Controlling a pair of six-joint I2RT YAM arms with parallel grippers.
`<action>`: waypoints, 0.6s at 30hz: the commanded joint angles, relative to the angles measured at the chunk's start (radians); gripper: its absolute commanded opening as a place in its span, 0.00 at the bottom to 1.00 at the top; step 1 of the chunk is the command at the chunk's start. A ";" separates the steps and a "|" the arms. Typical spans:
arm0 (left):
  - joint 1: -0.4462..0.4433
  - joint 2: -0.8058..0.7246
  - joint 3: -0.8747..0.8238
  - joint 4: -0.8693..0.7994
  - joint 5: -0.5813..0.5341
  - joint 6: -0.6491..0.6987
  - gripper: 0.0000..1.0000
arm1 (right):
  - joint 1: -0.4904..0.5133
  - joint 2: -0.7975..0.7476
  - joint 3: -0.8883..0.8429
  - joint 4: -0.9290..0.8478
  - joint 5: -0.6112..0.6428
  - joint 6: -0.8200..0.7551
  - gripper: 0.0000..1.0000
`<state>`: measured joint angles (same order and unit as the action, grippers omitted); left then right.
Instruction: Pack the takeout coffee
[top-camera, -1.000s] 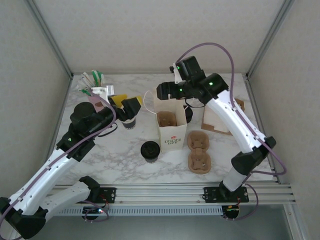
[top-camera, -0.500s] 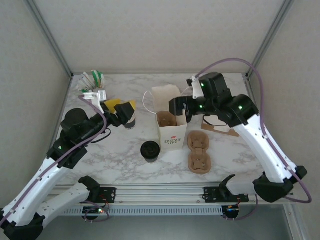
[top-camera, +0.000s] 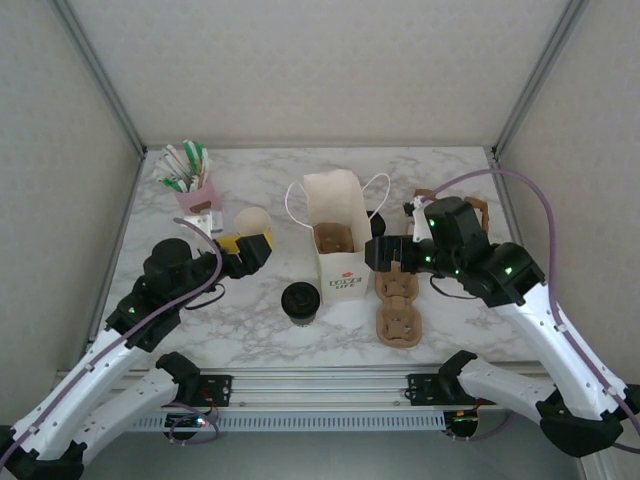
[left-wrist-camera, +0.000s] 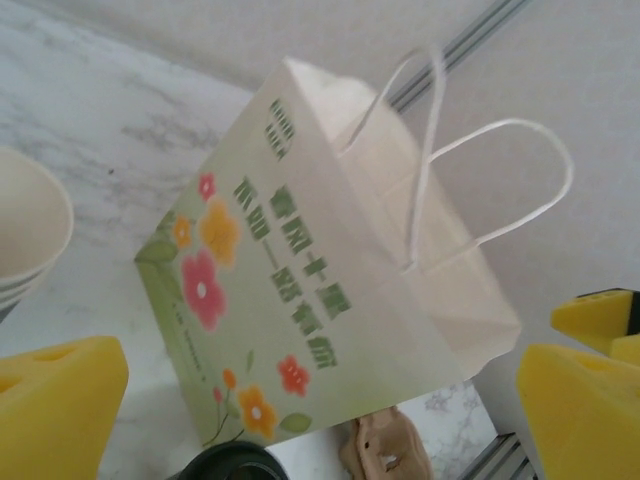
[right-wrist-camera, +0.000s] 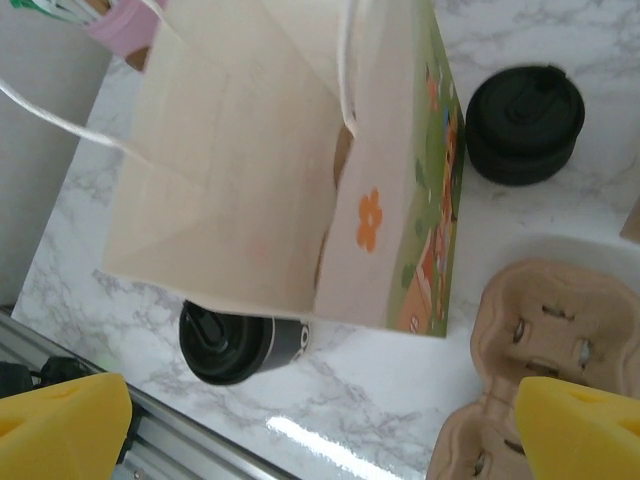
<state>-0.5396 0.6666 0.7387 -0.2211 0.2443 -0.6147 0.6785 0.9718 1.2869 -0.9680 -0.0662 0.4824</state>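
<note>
Takeout coffee (top-camera: 300, 301) stands on the marble worktop (top-camera: 260, 180), just left of the paper bag (top-camera: 337, 200); in the right wrist view the bag's edge hides part of its round black lid; squat black cylinder (right-wrist-camera: 525, 118) beyond the bag; left pincer (top-camera: 247, 244) wide, empty, near lidless cream cup (top-camera: 252, 220); right pincer (top-camera: 379, 254) wide, empty, near ribbed pulp carriers (top-camera: 398, 305).

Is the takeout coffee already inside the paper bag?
No, the takeout coffee stands outside the paper bag, next to its printed front wall.
</note>
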 joint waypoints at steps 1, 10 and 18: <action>0.004 -0.007 -0.025 0.020 0.022 -0.027 1.00 | -0.005 -0.040 -0.092 0.075 -0.035 0.051 0.99; 0.005 0.029 -0.006 0.060 -0.029 0.008 1.00 | -0.005 -0.071 -0.298 0.210 -0.019 0.043 0.99; 0.005 0.075 0.002 0.098 -0.013 0.013 1.00 | -0.004 -0.052 -0.368 0.288 0.098 0.013 0.96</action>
<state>-0.5396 0.7372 0.7181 -0.1730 0.2306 -0.6209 0.6785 0.9169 0.9321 -0.7399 -0.0364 0.5133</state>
